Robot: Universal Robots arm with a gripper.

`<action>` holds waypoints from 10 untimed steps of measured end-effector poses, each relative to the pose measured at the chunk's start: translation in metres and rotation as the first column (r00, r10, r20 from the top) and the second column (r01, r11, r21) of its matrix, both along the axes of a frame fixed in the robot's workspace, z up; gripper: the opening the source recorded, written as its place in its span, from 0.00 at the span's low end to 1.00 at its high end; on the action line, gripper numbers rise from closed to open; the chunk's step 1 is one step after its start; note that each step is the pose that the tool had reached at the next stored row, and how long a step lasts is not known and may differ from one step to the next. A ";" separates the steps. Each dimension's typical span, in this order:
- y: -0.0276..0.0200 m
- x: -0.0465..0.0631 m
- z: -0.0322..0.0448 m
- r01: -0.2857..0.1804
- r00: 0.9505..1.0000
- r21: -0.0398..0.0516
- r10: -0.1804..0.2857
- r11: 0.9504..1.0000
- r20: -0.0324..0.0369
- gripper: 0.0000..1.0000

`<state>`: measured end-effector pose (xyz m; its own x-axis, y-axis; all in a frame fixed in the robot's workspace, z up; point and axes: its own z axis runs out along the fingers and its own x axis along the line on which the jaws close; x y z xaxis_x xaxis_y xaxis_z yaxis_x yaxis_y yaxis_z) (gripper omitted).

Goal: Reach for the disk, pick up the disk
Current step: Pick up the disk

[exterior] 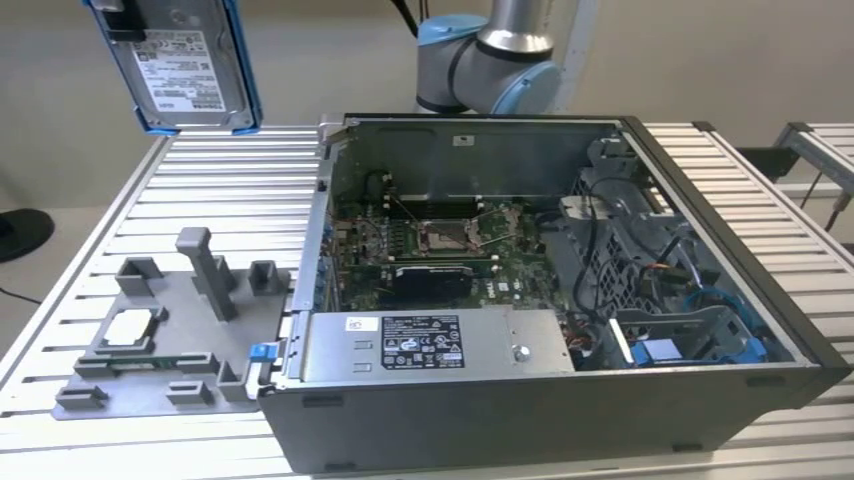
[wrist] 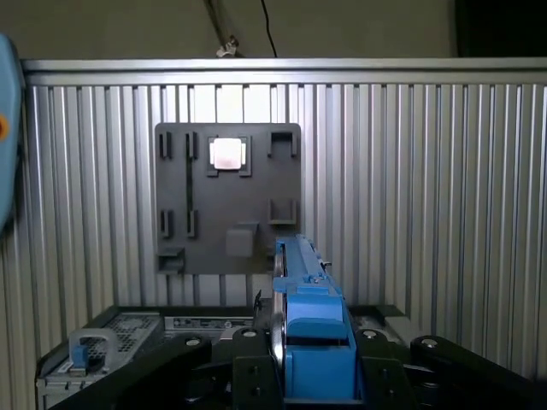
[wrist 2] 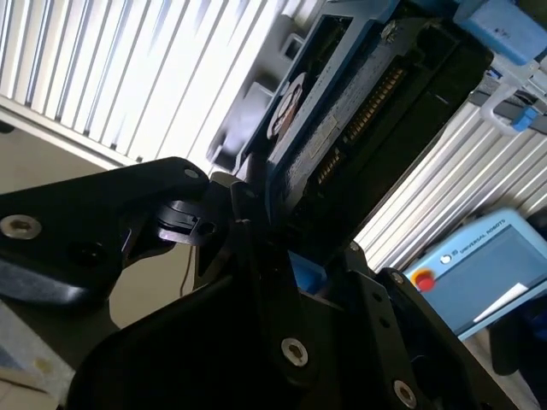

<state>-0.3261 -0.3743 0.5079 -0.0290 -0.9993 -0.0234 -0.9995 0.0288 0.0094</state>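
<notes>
Exterior view shows the disk [exterior: 180,65] high up in the air at the exterior view's left, well above the table [exterior: 240,190] and well apart from the open computer case [exterior: 534,410]. Its white label faces the camera and its blue frame runs down both sides. In the first wrist view the gripper [wrist: 312,371] is closed on the disk [wrist: 309,316], with the blue frame pinched between the black fingers [wrist: 250,374]. So I think the pick-up is as good as done. To do this step well, the squeeze should be firm and even on the two broad faces. The disk looks flat, hard and smooth, and it could slip or tip if it were held by one corner. It hangs upright with a small lean, and it is best held steady like that, with no shaking. Under it, in the first wrist view, lie the grey plate [wrist: 226,201] with its little posts and the small square chip [wrist: 227,154]. The posts stick up, so they are edges to mind. The case has tall walls and a long grey box [exterior: 427,345] along its near side, and those are hard edges too. Up where the disk is, the air looks open all around, and the arm [exterior: 487,60] stands well apart, beyond the case.
</notes>
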 end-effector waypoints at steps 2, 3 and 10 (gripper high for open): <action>0.0000 0.003 0.0000 0.000 1.000 0.000 0.000 1.000 0.000 0.00; 0.0000 0.005 0.0000 0.000 1.000 0.000 0.000 1.000 0.000 0.00; 0.0000 0.014 0.0000 0.000 1.000 0.000 0.000 1.000 0.000 0.00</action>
<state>-0.3123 -0.3743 0.5079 -0.0289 -0.9993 -0.0235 -0.9995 0.0287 0.0094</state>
